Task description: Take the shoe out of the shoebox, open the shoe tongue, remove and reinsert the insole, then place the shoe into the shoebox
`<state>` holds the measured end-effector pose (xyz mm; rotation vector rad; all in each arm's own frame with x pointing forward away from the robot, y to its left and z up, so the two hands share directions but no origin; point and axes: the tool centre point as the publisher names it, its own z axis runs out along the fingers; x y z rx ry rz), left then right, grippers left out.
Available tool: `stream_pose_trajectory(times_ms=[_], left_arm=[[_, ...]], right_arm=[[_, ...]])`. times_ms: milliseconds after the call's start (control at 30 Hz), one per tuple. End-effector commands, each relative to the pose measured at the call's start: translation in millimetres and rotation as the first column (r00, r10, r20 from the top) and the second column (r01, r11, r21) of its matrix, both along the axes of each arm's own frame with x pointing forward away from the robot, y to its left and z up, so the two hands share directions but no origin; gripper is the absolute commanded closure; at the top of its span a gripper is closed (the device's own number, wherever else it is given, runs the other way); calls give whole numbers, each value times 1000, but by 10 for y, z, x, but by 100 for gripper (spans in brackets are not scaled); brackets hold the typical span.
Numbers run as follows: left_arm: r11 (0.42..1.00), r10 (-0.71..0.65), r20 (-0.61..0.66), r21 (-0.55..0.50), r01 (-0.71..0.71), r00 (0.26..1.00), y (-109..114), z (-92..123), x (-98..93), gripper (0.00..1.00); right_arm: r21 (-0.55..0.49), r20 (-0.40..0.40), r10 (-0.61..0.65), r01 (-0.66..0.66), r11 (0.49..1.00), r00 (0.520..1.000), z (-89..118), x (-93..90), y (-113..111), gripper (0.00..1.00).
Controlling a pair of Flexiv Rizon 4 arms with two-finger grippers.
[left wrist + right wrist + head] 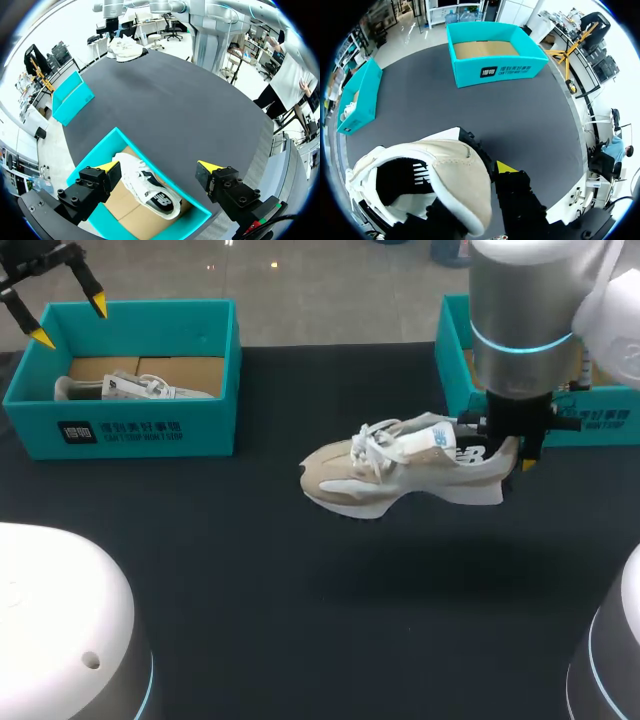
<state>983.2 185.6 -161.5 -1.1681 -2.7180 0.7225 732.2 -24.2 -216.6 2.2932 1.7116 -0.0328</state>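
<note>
Shoe [435,170] is closest up: a tan one w/ white laces [375,440], held up over the black table [250,620], about mid-table, toe pointing to the L side. R gripper [512,452] has it by the heel and pinches it tight. One yellow tip shows just outside the heel. The other tip is hid by the shoe. The sole hangs clear of the table.

Two blue-green boxes stand at the back, both open on top. R box [495,72] is on the R side, just behind the R arm and near the shoe's heel, not touching it. Its floor is brown card.

L box [130,430] is on the L side, well apart from the shoe. A 2nd shoe [150,192] lies in it, white w/ a black bit, on brown card [180,370], close by one long wall.

L gripper [157,166] hangs over the L box w/ its fingers spread wide and nothing in them. The 2nd shoe is under it, down in the box, and the yellow tips don't touch it.
</note>
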Motion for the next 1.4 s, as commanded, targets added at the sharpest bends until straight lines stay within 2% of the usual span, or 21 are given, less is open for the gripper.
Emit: stream_pose_trajectory(times_ms=[33, 300, 533, 733, 1000, 1400], left_arm=[[1000, -2, -1, 1, 2, 1000, 5, 2, 5, 0], [1000, -2, -1, 1, 2, 1000, 5, 2, 5, 0], [1000, -2, -1, 1, 2, 1000, 5, 2, 5, 0], [1000, -2, -1, 1, 2, 1000, 5, 2, 5, 0], [1000, -2, -1, 1, 2, 1000, 5, 2, 5, 0], [1000, -2, -1, 1, 2, 1000, 5, 2, 5, 0]], right_arm=[[-10, -34, 5, -6, 1000, 999, -206, 49, 209, 100], [12, -43, 23, -23, 1000, 999, -662, -58, 375, 100], [17, -38, 38, -37, 999, 999, -1076, -16, 452, 100], [9, -46, 54, -54, 999, 997, -1416, 47, 428, 100], [-22, -58, 57, -59, 998, 997, -1689, 68, 479, 100], [2, -82, 42, -42, 999, 996, -1924, 40, 652, 100]])
